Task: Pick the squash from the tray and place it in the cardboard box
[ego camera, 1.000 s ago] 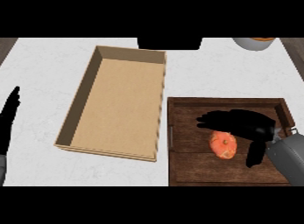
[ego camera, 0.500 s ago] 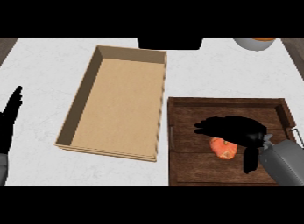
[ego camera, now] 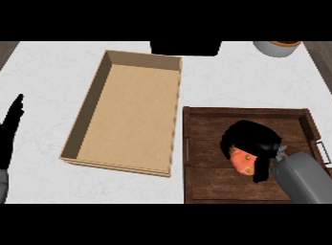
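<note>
An orange squash [ego camera: 242,161] lies in the dark wooden tray [ego camera: 205,182] at the lower right. My right hand [ego camera: 253,138] sits over it, fingers curled down round its top and far side, so only the squash's near left part shows. The open cardboard box [ego camera: 126,115] stands left of the tray with nothing inside. My left hand [ego camera: 2,141] rests open at the left edge, fingers pointing up, well away from the box.
A white bowl with an orange rim [ego camera: 276,48] stands at the back right. A black object [ego camera: 186,48] sits at the back edge behind the box. The tray has a metal handle [ego camera: 325,153] on its right side.
My right hand has slid left and closed down over the squash, hiding more of it. The left hand has stayed put.
</note>
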Available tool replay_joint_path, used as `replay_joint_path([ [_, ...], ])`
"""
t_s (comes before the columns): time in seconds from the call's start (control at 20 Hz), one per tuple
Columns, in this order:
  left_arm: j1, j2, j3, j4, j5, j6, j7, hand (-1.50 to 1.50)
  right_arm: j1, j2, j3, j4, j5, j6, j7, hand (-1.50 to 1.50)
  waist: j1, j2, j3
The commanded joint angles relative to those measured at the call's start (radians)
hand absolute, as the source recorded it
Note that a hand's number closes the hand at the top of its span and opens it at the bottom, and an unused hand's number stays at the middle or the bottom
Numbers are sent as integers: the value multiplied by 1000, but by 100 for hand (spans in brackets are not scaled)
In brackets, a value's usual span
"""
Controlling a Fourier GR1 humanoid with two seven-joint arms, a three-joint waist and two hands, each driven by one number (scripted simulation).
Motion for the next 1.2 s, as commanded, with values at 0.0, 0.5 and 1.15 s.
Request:
replay_joint_path([
  [0.0,-50,51,48,58,31,-57,-9,0,-121,67,-62,170,15,-89,-28,150,11,13,12],
  [0.5,-78,-31,-12,54,-16,-5,-1,0,-535,67,-265,647,21,-284,-71,150,41,28,13],
  [1.15,-63,-23,15,83,-25,-6,-49,0,-772,113,-425,683,-137,-349,-266,150,21,16,12],
])
